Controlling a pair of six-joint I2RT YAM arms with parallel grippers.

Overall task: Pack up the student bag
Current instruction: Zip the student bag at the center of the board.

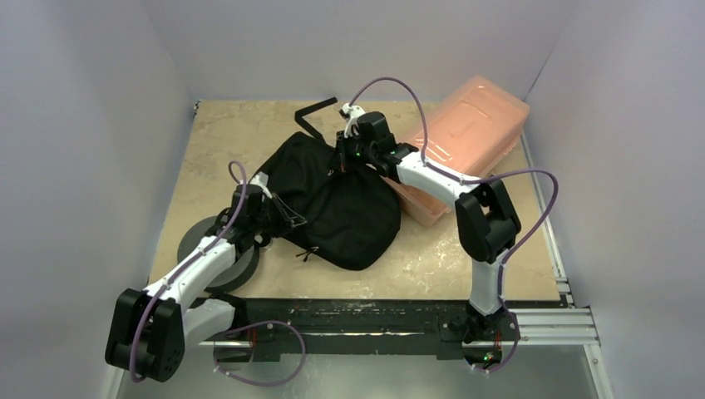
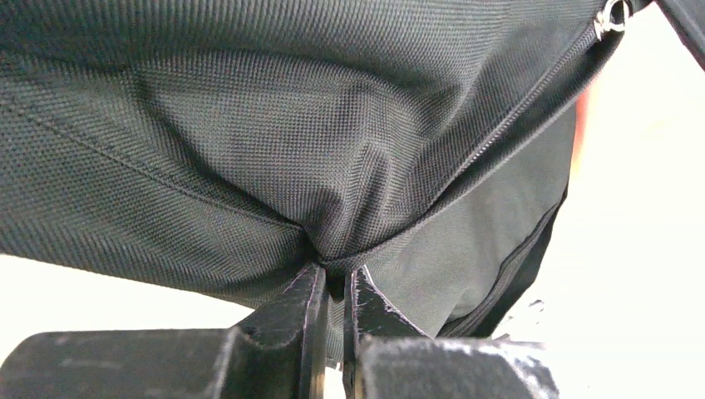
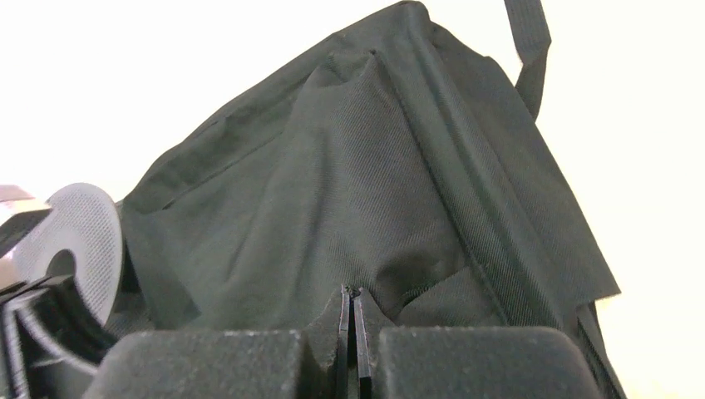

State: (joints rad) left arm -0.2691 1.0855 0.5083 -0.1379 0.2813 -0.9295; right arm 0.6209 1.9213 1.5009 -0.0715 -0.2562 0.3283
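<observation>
1 soft black fabric backpack [image 1: 345, 212], centre | 2 claws, left gripper [image 2: 335, 287] and right gripper [image 3: 350, 303], clamped on its cloth (a fold each) | 1 translucent pink plastic box [image 1: 470, 133], upper right | 1 grey foam ring [image 1: 195, 241], lower left

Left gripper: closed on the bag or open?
Shut on the student bag: in the left wrist view the left gripper has its fingers nearly together, pinching a fold of black fabric.

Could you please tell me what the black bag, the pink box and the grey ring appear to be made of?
The student bag: woven synthetic fabric, matte; the weave and soft folds show. The pink box: translucent plastic, likely, smooth with a sheen. The grey ring: perhaps foam, matte, finely pitted face.
</observation>
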